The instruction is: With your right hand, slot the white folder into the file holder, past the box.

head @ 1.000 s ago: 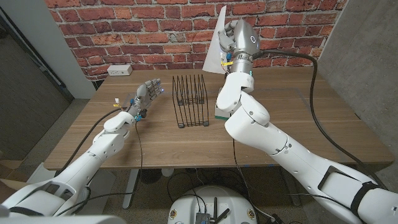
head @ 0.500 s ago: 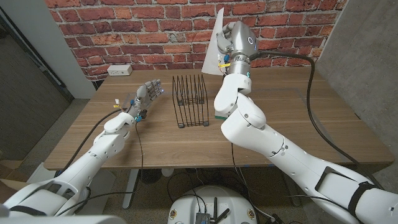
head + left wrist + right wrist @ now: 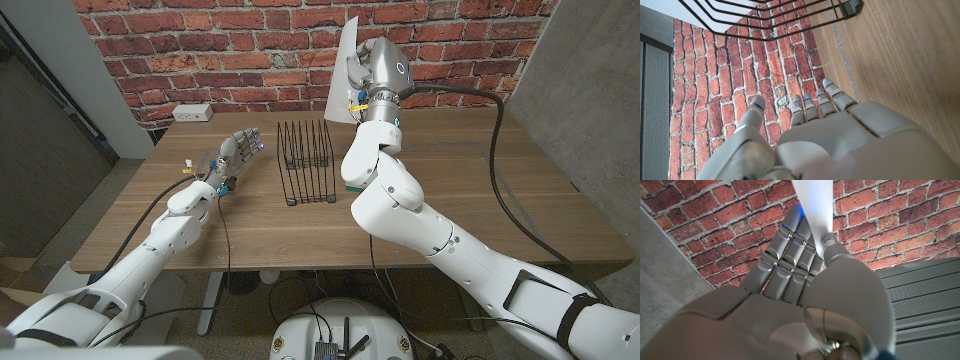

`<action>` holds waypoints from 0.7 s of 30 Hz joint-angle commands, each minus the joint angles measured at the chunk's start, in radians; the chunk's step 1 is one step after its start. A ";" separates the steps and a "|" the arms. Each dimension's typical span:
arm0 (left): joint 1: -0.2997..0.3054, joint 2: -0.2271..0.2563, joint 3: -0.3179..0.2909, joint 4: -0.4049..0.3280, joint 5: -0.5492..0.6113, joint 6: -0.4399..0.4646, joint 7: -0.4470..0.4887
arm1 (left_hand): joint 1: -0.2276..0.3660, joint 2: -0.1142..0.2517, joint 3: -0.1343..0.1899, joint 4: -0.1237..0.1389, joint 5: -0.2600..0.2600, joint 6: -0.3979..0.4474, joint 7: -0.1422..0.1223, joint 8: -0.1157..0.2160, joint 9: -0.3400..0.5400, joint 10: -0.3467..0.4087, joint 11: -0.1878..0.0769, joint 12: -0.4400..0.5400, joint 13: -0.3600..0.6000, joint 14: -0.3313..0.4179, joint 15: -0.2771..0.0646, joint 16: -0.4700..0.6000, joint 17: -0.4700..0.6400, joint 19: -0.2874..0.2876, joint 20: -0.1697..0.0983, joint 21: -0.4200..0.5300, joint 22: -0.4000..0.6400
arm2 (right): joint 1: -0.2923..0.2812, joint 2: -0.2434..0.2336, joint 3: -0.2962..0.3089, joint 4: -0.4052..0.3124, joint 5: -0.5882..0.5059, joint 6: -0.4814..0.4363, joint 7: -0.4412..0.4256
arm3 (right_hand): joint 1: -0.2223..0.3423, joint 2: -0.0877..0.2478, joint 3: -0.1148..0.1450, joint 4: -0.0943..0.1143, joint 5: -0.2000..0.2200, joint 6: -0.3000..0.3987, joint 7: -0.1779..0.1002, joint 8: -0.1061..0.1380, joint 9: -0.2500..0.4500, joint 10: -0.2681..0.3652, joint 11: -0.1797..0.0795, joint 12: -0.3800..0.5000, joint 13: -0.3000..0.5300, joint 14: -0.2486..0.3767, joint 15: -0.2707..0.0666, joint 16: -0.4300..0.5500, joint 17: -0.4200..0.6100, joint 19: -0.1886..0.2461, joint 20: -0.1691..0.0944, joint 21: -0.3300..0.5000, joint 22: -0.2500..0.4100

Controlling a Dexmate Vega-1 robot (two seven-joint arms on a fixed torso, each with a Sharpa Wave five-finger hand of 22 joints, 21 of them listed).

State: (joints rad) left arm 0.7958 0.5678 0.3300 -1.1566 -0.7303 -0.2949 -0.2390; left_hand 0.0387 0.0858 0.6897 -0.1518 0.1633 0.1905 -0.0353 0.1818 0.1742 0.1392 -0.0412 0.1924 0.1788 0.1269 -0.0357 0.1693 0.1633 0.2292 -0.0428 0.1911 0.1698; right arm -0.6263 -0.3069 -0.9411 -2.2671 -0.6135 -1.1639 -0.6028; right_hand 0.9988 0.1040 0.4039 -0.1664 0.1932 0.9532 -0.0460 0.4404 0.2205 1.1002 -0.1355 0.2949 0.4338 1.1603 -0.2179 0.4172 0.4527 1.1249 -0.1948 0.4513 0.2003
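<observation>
- A red brick wall (image 3: 220, 50) closes the far side of the room, with a grey concrete wall (image 3: 590, 100) at the right.
- The wooden table (image 3: 520, 190) stretches across the scene in front of the brick.
- The right hand (image 3: 358, 75) is raised high over the far right-centre of the table; its fingers (image 3: 790, 255) and thumb clamp the white folder (image 3: 343, 70), which stands upright in the air, just right of the file holder and above it.
- The left hand (image 3: 232, 157) hovers over the left part of the table, fingers apart and holding nothing, near the holder's left side.
- The black wire file holder (image 3: 306, 160) stands mid-table, its slots running near to far.
- A box (image 3: 352, 185) sits just right of the holder, mostly hidden by the right forearm.
- A white power strip (image 3: 191, 113) lies at the far left edge.
</observation>
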 commanded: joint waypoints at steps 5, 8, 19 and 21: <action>-0.008 -0.009 0.003 0.019 -0.003 -0.009 -0.016 | 0.002 0.025 0.011 0.000 0.007 0.011 -0.001 0.003 0.006 0.009 0.001 0.002 0.002 0.009 -0.044 0.004 0.000 0.009 -0.052 0.003 0.003 | -0.013 0.016 -0.004 0.000 0.000 -0.011 0.005 | 0.010 -0.002 0.006 -0.001 0.003 0.007 -0.003 0.003 0.004 0.007 -0.003 -0.002 0.003 0.000 -0.005 -0.003 0.004 -0.005 0.005 0.007 -0.002; -0.010 -0.010 0.003 0.021 -0.003 -0.009 -0.017 | 0.002 0.025 0.011 0.000 0.007 0.011 -0.002 0.003 0.006 0.009 0.003 0.002 0.002 0.008 -0.044 0.004 0.000 0.009 -0.052 0.003 0.003 | -0.013 0.015 -0.007 -0.001 -0.001 -0.017 0.006 | 0.010 -0.002 0.007 -0.001 0.003 0.006 -0.003 0.002 0.004 0.008 -0.003 -0.003 0.003 0.000 -0.005 -0.004 0.005 -0.006 0.005 0.008 -0.002; -0.014 -0.019 0.005 0.035 -0.005 -0.015 -0.024 | 0.002 0.025 0.011 0.000 0.007 0.011 -0.001 0.003 0.006 0.009 0.002 0.002 0.002 0.009 -0.044 0.004 0.000 0.009 -0.051 0.003 0.003 | -0.008 0.010 -0.011 -0.006 -0.010 -0.022 0.004 | 0.010 -0.002 0.007 -0.001 0.004 0.008 -0.003 0.001 0.004 0.008 -0.004 -0.006 0.005 0.002 -0.004 -0.005 0.007 -0.008 0.004 0.012 -0.002; -0.011 -0.018 0.005 0.034 -0.005 -0.016 -0.024 | 0.002 0.025 0.012 0.000 0.007 0.011 -0.001 0.003 0.006 0.009 0.004 0.002 0.002 0.009 -0.044 0.004 0.000 0.009 -0.051 0.003 0.003 | -0.008 0.008 -0.012 -0.007 -0.010 -0.025 0.007 | 0.011 -0.003 0.008 -0.001 0.004 0.007 -0.003 0.001 0.004 0.007 -0.004 -0.006 0.006 0.003 -0.005 -0.005 0.008 -0.009 0.004 0.013 -0.002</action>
State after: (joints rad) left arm 0.7835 0.5553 0.3344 -1.1297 -0.7326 -0.3049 -0.2585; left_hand 0.0387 0.0858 0.6900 -0.1515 0.1633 0.1905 -0.0352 0.1818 0.1742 0.1392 -0.0412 0.1924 0.1788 0.1269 -0.0357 0.1693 0.1633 0.2291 -0.0428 0.1911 0.1698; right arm -0.6353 -0.2957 -0.9502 -2.2683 -0.6197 -1.1791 -0.5973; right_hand 0.9980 0.1032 0.4037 -0.1665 0.1922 0.9529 -0.0463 0.4403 0.2211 1.0999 -0.1353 0.2949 0.4338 1.1619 -0.2158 0.4172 0.4570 1.1196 -0.1895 0.4590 0.1952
